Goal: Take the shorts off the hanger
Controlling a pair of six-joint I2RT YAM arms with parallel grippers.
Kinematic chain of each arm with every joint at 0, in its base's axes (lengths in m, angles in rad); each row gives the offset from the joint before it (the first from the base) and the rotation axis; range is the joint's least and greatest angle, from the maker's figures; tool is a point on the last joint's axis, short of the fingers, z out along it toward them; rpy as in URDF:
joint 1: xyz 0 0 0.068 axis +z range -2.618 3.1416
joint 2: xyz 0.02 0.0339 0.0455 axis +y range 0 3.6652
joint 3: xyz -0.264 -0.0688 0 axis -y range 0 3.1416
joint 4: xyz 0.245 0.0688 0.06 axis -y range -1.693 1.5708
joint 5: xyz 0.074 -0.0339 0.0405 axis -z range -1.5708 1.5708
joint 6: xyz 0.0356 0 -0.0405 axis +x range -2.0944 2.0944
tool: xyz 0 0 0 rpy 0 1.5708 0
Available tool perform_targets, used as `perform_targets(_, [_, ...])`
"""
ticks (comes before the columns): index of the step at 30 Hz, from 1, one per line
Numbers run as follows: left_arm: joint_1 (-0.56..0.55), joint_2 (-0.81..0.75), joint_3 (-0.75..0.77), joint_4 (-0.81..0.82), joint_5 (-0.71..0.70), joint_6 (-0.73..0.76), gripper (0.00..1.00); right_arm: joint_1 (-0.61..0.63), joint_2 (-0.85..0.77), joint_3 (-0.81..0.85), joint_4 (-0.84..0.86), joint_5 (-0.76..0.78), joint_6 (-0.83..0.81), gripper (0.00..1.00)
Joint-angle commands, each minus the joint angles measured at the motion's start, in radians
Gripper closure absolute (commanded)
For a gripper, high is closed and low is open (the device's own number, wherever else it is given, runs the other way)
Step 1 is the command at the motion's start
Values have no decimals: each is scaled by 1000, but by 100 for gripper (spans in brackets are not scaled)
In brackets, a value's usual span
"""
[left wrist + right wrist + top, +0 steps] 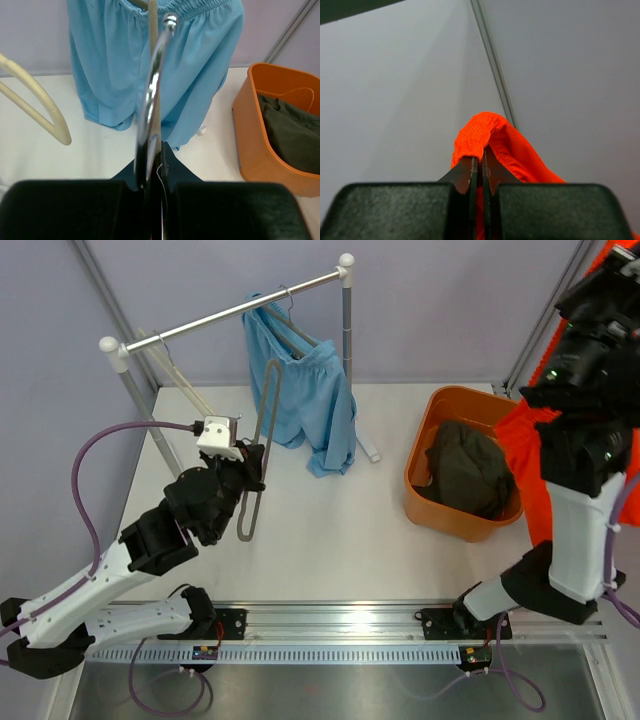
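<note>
While tight in right tool point(479, 162), orange mesh shorts point(482, 131), bunched; left tool point(154, 160) tight on hanger point(153, 80)

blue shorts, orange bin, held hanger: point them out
blue shorts point(310, 400), top view, middle of the hanging cloth
orange bin point(452, 521), top view, near outer wall
held hanger point(151, 95), left wrist view, chrome hook

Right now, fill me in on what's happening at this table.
The left gripper is shut on the metal hook of a bare hanger. The right gripper is shut on the orange shorts, raised beside the orange bin, where the olive-green shorts lie. The light blue shorts hang from the rack's rail.
</note>
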Motion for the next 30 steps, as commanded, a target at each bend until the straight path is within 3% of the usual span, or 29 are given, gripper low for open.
perform_targets(1, [-6, -34, -10, 42, 17, -33, 100, -80, 137, 134, -207, -115, 147, 100])
perform_targets(9, [-6, -57, -65, 34, 15, -38, 100, -212, 202, 182, -245, -149, 253, 100])
perform_targets(12, [-6, -53, -67, 36, 24, -34, 100, -267, 216, 168, -331, -156, 339, 100])
perform_targets(15, [-7, -45, -65, 36, 26, -30, 100, -381, 202, 125, -490, -216, 529, 100])
perform_targets(16, [-7, -44, -65, 37, 26, -28, 100, -451, 178, 104, -533, -247, 658, 100])
perform_targets(22, [-7, -30, -61, 38, 43, -31, 100, -582, 26, -250, -581, -409, 862, 100])
perform_targets(30, [-10, -13, -32, -1, 35, -44, 100, -591, -72, -580, -556, -584, 940, 100])
